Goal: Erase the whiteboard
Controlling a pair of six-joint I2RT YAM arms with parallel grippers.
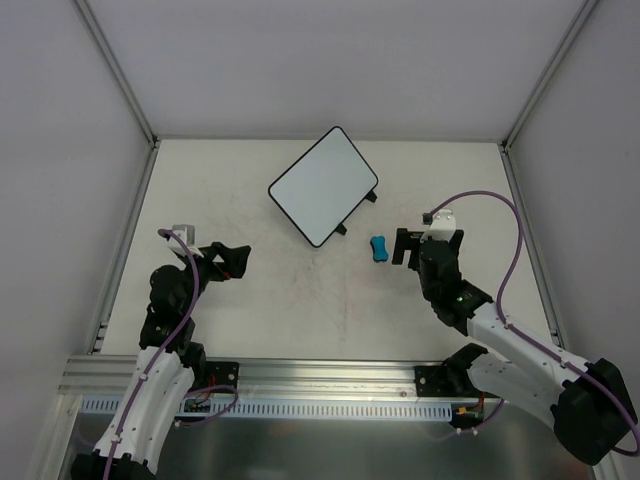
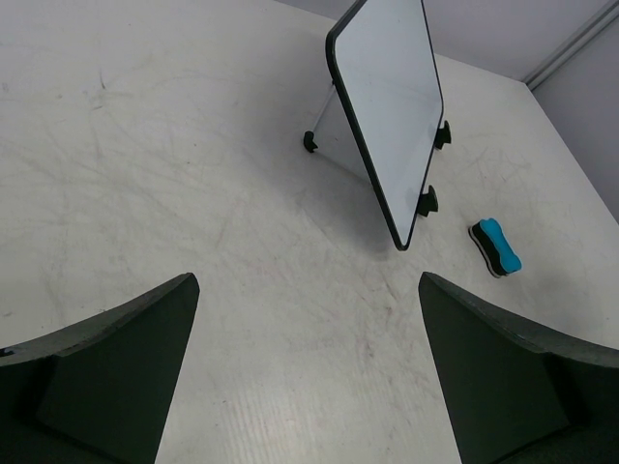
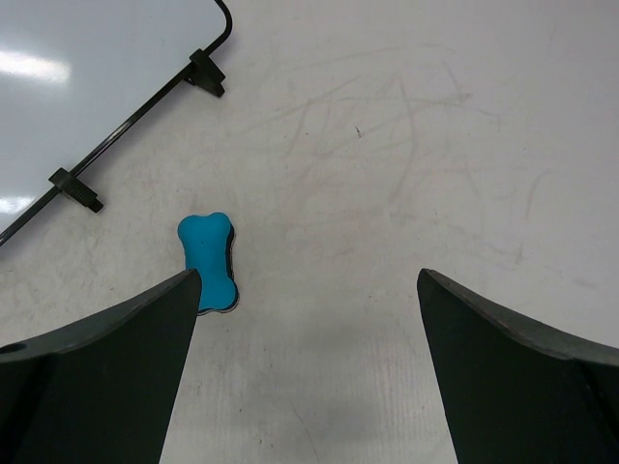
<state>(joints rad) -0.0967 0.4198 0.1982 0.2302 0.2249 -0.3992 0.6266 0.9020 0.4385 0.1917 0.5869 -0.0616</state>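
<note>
The whiteboard (image 1: 323, 185) is a small white board in a thin black frame. It sits turned at an angle at the middle back of the table, propped on small black feet. The left wrist view shows the whiteboard (image 2: 387, 106) tilted, and the right wrist view catches a corner of the whiteboard (image 3: 87, 87). A blue bone-shaped eraser (image 1: 378, 248) lies flat on the table just right of it. My right gripper (image 1: 428, 245) is open close beside the eraser (image 3: 208, 261), which lies just outside its left finger. My left gripper (image 1: 240, 260) is open and empty, well left of the board.
The table (image 1: 300, 310) is a scuffed cream surface with white walls on three sides and metal posts at the back corners. An aluminium rail (image 1: 300, 375) with the arm bases runs along the near edge. A small grey fitting (image 1: 180, 229) sits near the left arm.
</note>
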